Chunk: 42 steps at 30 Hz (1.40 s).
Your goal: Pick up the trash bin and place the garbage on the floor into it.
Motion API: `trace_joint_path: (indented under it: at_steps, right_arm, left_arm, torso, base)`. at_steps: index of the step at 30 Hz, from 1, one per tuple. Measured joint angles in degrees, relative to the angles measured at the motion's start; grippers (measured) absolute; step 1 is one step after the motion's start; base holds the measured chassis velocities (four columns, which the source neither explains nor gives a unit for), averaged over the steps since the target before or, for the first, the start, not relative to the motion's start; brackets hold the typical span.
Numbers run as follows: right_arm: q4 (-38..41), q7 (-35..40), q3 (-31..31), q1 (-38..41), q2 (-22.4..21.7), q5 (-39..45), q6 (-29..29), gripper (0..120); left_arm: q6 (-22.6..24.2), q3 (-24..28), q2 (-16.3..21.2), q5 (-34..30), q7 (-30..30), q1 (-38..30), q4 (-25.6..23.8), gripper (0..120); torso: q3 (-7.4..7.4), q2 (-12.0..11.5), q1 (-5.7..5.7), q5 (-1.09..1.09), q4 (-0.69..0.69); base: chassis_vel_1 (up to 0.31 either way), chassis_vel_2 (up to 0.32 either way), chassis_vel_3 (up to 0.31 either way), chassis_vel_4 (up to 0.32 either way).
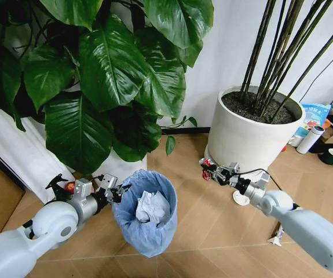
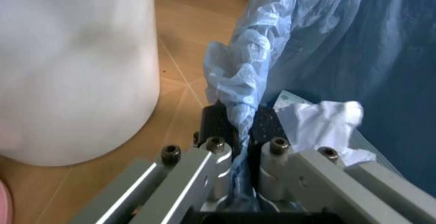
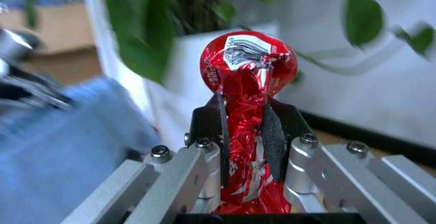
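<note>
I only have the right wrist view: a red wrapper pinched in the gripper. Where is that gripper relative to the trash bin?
Observer: The right gripper is beside the trash bin, not over its opening.
Operator: Who holds the bin?
Observer: The left gripper is clamped on its light-blue bag rim.
Operator: Anything inside already?
Observer: A crumpled white paper wad lies in it.
Operator: Any litter left?
Observer: A small white disc lies on the floor under the right arm.

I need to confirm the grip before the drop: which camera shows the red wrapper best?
The right wrist view: the red wrapper sits close up, pinched between the right gripper fingers. The head view shows it as a small red speck at the gripper, right of the trash bin.
</note>
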Motion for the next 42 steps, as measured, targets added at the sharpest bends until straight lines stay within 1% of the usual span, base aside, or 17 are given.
trace_joint_path:
  at_steps: [3,8,13,15,17,18,21,22,25,31,34,35,36,37,38,39,42]
  right_arm:
    - [3.92,-3.59,-0.19,1.71,-1.41,3.0,0.19,13]
    - [8.75,-5.4,-2.44,4.31,-2.53,5.09,-0.92,13]
    - [11.1,-5.72,-4.47,6.17,-2.0,5.7,-2.21,13]
    - [11.85,-5.91,-6.87,7.84,-1.48,6.18,-2.85,13]
    - [11.73,-6.38,-9.44,9.38,-0.69,6.23,-3.15,13]
    - [11.73,-6.38,-9.44,9.38,-0.69,6.23,-3.15,13]
    - [9.72,-6.63,-14.24,12.29,2.03,6.16,-3.21,13]
    - [9.72,-6.63,-14.24,12.29,2.03,6.16,-3.21,13]
    - [7.28,-6.64,-18.41,14.85,5.32,5.84,-3.22,13]
    - [4.76,-6.34,-22.26,17.03,7.86,4.64,-3.29,13]
    - [3.45,-6.27,-24.43,17.9,8.61,3.39,-3.44,25]
    - [3.45,-6.27,-24.43,17.9,8.61,3.39,-3.44,25]
    - [3.08,-6.26,-24.87,18.15,8.74,3.0,-3.5,27]
    - [2.78,-6.25,-25.15,18.35,8.85,2.75,-3.54,31]
    - [2.37,-6.24,-25.5,18.69,9.01,2.51,-3.57,37]
    - [2.37,-6.24,-25.5,18.69,9.01,2.51,-3.57,37]
    - [2.18,-6.23,-25.65,19.12,8.98,2.4,-3.73,51]
  left_arm:
    - [-0.01,0.29,-0.6,0.04,0.07,-0.89,1.02,0]
    - [-0.1,1.14,-1.13,-0.05,0.85,-2.01,2.21,0]
    - [-0.2,1.06,-2.15,-0.07,1.13,-2.67,3.07,0]
    - [-0.23,0.63,-2.49,-0.11,1.19,-2.85,3.42,0]
    - [-0.27,0.39,-2.57,-0.11,1.38,-3.07,3.75,0]
    - [-0.27,0.39,-2.57,-0.11,1.38,-3.07,3.75,0]
    - [-0.3,0.42,-2.54,-0.31,1.41,-3.34,3.89,0]
    - [-0.3,0.42,-2.54,-0.31,1.41,-3.34,3.89,0]
    - [-0.29,0.85,-2.11,-0.21,1.39,-3.14,3.71,0]
    - [-0.29,0.85,-1.93,-0.2,1.34,-2.82,3.36,0]
    - [-0.23,0.57,-1.71,-0.76,1.18,-2.82,2.86,0]
    - [-0.23,0.57,-1.71,-0.76,1.18,-2.82,2.86,0]
    - [-0.21,0.47,-1.67,-0.97,1.13,-2.84,2.7,0]
    - [-0.19,0.4,-1.61,-1.13,1.09,-2.84,2.58,0]
    - [-0.16,0.3,-1.42,-1.31,1.03,-2.8,2.38,0]
    - [-0.16,0.3,-1.42,-1.31,1.03,-2.8,2.38,0]
    - [-0.13,0.14,-1.11,-1.42,0.97,-2.48,2.15,0]
  torso:
    - [0.0,0.0,0.0,-0.04,-0.01]
    - [0.0,0.0,0.0,-0.03,0.0]
    - [0.0,0.0,0.0,-0.04,-0.01]
    - [0.0,0.0,0.0,-0.03,-0.01]
    - [0.0,0.0,0.01,-0.03,-0.01]
    - [0.0,0.0,0.01,-0.03,-0.01]
    - [0.0,0.0,0.01,-0.03,-0.01]
    - [0.0,0.0,0.01,-0.03,-0.01]
    - [0.0,0.0,0.01,-0.04,0.0]
    - [0.0,0.0,0.01,-0.04,0.0]
    - [0.0,-0.01,0.01,-0.02,-0.01]
    - [0.0,-0.01,0.01,-0.02,-0.01]
    - [0.0,-0.01,0.01,-0.03,-0.01]
    - [0.0,-0.01,0.01,-0.03,-0.01]
    - [0.0,-0.01,0.01,-0.02,-0.01]
    - [0.0,-0.01,0.01,-0.02,-0.01]
    - [0.0,-0.01,0.01,-0.03,0.0]
  base:
    - [0.0,0.0,0.0,0.0]
    - [0.0,0.0,0.0,0.0]
    - [0.0,0.0,0.0,0.0]
    - [0.0,0.0,0.0,0.0]
    - [0.0,0.0,0.0,0.0]
    - [0.0,0.0,0.0,0.0]
    - [0.0,0.0,0.0,0.0]
    - [0.0,0.0,0.0,0.0]
    - [0.0,0.0,0.0,0.0]
    - [0.0,0.0,0.0,0.0]
    - [0.0,0.0,0.0,0.0]
    - [0.0,0.0,0.0,0.0]
    - [0.0,0.0,0.0,0.0]
    - [0.0,0.0,0.0,0.0]
    - [0.0,0.0,0.0,0.0]
    - [0.0,0.0,0.0,0.0]
    - [0.0,0.0,0.0,0.0]
